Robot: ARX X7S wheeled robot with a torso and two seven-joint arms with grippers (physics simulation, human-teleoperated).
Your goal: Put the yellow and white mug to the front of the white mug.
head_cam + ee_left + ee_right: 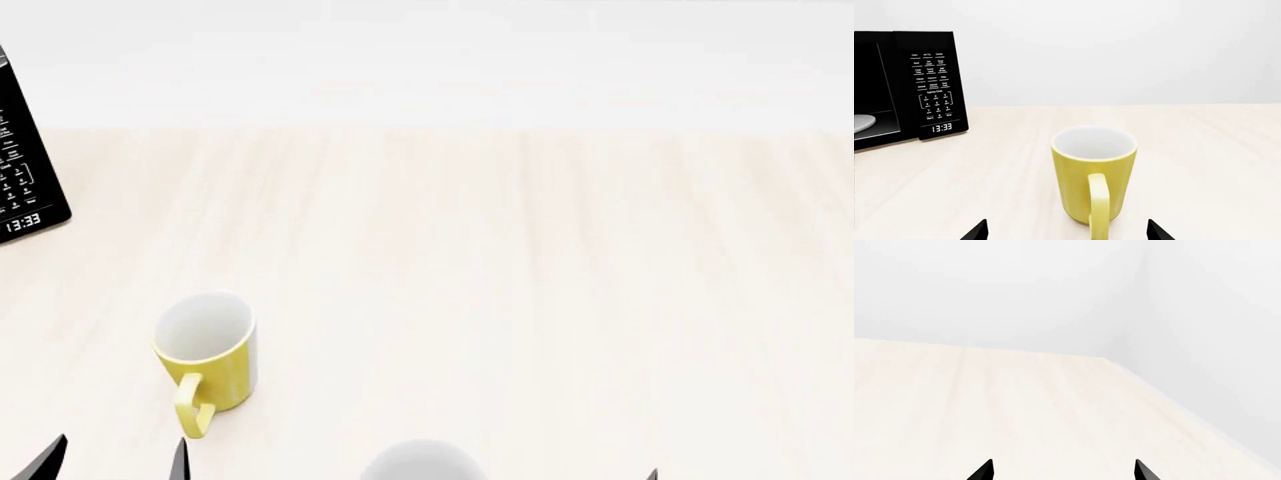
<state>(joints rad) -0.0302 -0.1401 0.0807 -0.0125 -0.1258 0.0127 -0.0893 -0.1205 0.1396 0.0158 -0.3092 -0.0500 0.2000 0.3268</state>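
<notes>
The yellow and white mug (207, 350) stands upright on the pale wooden table at the near left, its yellow handle toward me. In the left wrist view it (1094, 170) shows its yellow side and white inside. My left gripper (1067, 231) is open, its two black fingertips apart on either side of the handle, just short of the mug; it shows in the head view (114, 462) too. The white mug (420, 462) shows only as a rim at the bottom edge. My right gripper (1063, 471) is open and empty over bare table; only one tip shows in the head view.
A black microwave (907, 90) with a keypad and a 13:33 display stands at the far left of the table, door side open to a turntable plate; its corner shows in the head view (24, 180). A white wall backs the table (1054, 405), whose right edge shows.
</notes>
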